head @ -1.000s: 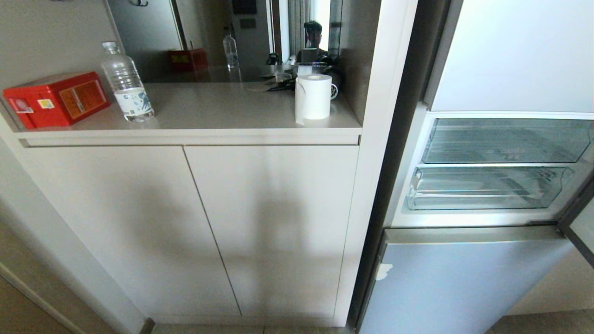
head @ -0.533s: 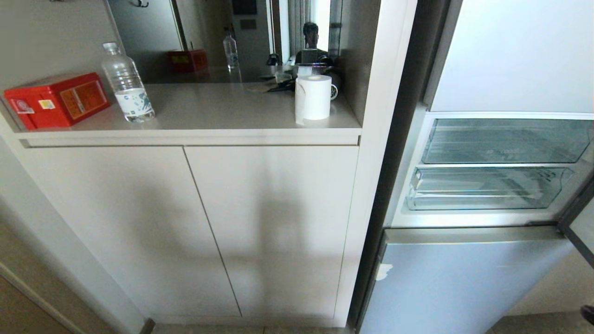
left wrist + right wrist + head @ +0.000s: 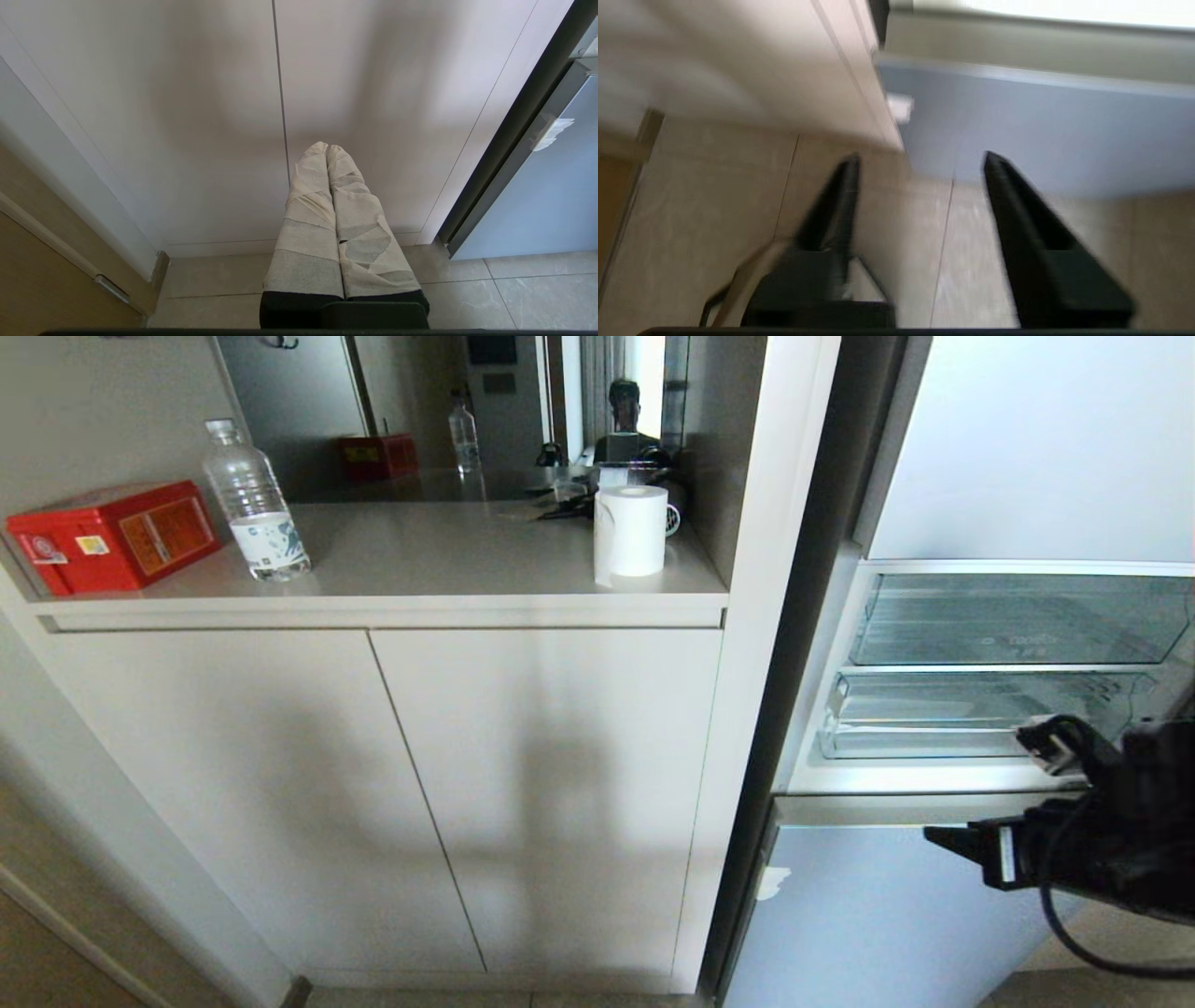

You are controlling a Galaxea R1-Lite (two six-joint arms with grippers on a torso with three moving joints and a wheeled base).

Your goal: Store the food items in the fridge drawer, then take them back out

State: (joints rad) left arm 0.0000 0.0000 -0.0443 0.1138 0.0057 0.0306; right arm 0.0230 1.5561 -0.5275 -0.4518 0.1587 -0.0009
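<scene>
The fridge drawer [image 3: 971, 721], shallow and clear, sits pushed in under a taller clear drawer [image 3: 1018, 616] in the open fridge compartment. The food items are out of view. My right arm [image 3: 1111, 840] reaches in from the lower right, in front of the fridge's lower blue door [image 3: 896, 915] and just below the drawer. My right gripper [image 3: 920, 157] is open with nothing between its black fingers, above the floor tiles by that door. My left gripper [image 3: 327, 148], its fingers wrapped in pale tape, is shut and empty, low in front of the cabinet doors.
Left of the fridge is a beige cabinet [image 3: 392, 784] whose counter holds a red box [image 3: 112, 534], a water bottle [image 3: 254, 504] and a paper roll [image 3: 631, 532]. A mirror behind it reflects a person [image 3: 624, 415]. The opened fridge door's edge [image 3: 1162, 803] is at the right.
My right arm has come up into the head view at the lower right, in front of the fridge. Nothing on the counter or in the fridge has moved.
</scene>
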